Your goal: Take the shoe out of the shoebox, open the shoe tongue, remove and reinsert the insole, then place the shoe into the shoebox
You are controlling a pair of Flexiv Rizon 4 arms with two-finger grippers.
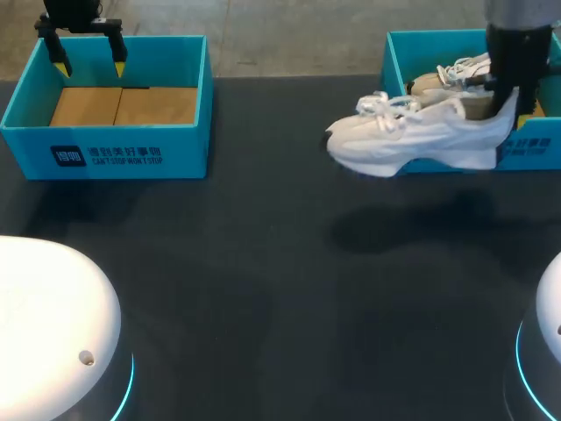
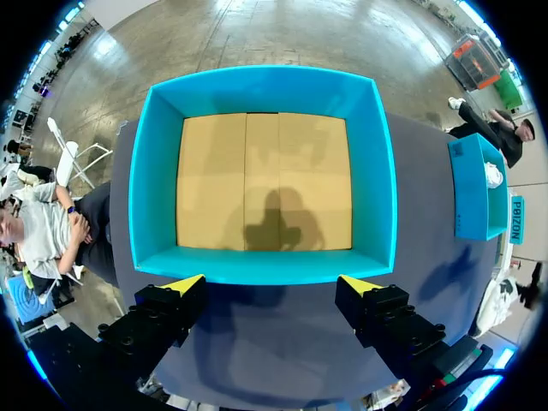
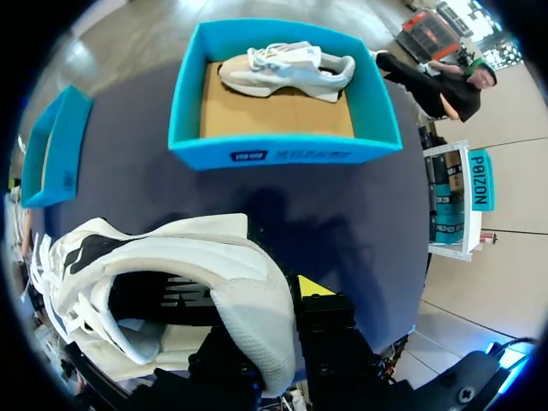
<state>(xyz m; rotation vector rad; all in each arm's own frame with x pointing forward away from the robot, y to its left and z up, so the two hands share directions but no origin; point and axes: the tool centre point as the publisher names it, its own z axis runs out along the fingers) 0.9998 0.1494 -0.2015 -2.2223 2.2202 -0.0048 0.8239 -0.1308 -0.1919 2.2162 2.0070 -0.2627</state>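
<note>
- Step in hand (judged): the lift out of the box looked done, with setting the shoe (image 1: 412, 136) down as the next need. A good set-down would bring it sole-flat onto the bare surface (image 1: 263, 263) near the middle, within the other arm's reach. The heel grip should hold firm so the toe does not sag.
- Shoe: white, laced, held in the air in front of the right shoebox (image 1: 535, 149), toe toward the middle. Its shadow lay on the surface below it.
- Right hand (image 1: 513, 107): closed on the shoe's heel collar. In its own wrist view the heel sat between the fingers of the right hand (image 3: 274, 325), one yellow tip showing beside it.
- Right shoebox: held a second shoe (image 1: 456, 74) (a matching one, by the look).
- Left hand (image 1: 88, 57): spread wide and holding nothing, poised above the left shoebox (image 1: 105, 153), well apart from the shoe. The left wrist view showed only a cardboard floor ahead of the left hand (image 2: 272, 289).
</note>
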